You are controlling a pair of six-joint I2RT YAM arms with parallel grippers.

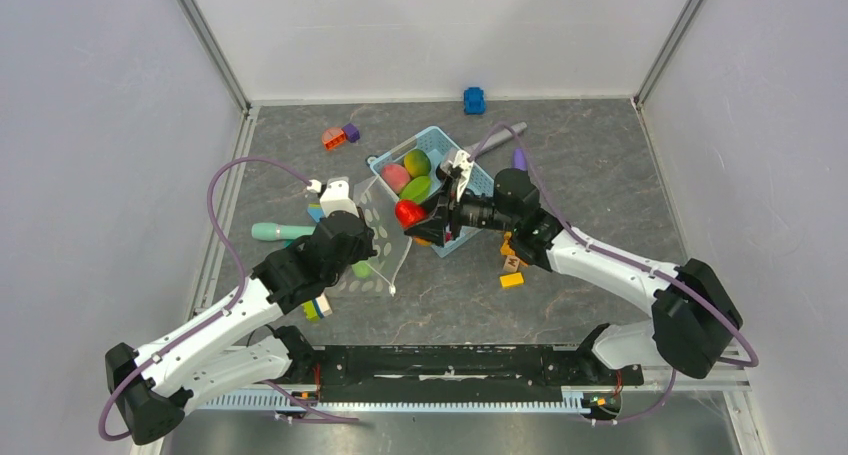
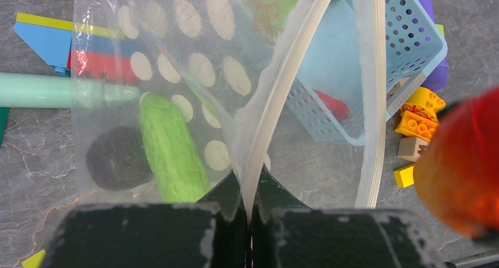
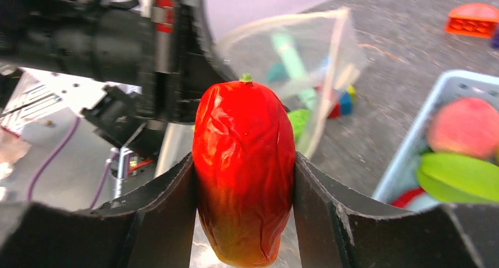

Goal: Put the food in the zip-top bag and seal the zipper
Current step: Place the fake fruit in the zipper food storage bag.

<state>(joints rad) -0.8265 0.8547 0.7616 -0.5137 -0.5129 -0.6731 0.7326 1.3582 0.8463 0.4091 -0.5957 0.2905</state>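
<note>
The zip-top bag [image 1: 385,260] hangs open beside the basket, its dotted wall [image 2: 194,68] facing me. My left gripper [image 2: 250,188] is shut on its mouth edge, pinching the zipper strip [image 2: 276,109]; from above the gripper [image 1: 370,243] sits at the bag's left side. A green food piece [image 2: 170,147] and a dark brown one [image 2: 117,157] lie inside the bag. My right gripper [image 3: 243,159] is shut on a red food piece [image 3: 244,168], held in the air [image 1: 408,213] just right of the bag's mouth. Pink [image 1: 396,177] and green [image 1: 417,187] food lie in the basket.
The light-blue mesh basket [image 1: 432,135] stands tilted behind the right gripper. Lettered and yellow blocks [image 1: 512,267] lie under the right arm. A teal stick [image 1: 280,231], orange and purple blocks [image 1: 335,137], a blue toy [image 1: 474,99] and a purple stick [image 1: 500,135] lie around.
</note>
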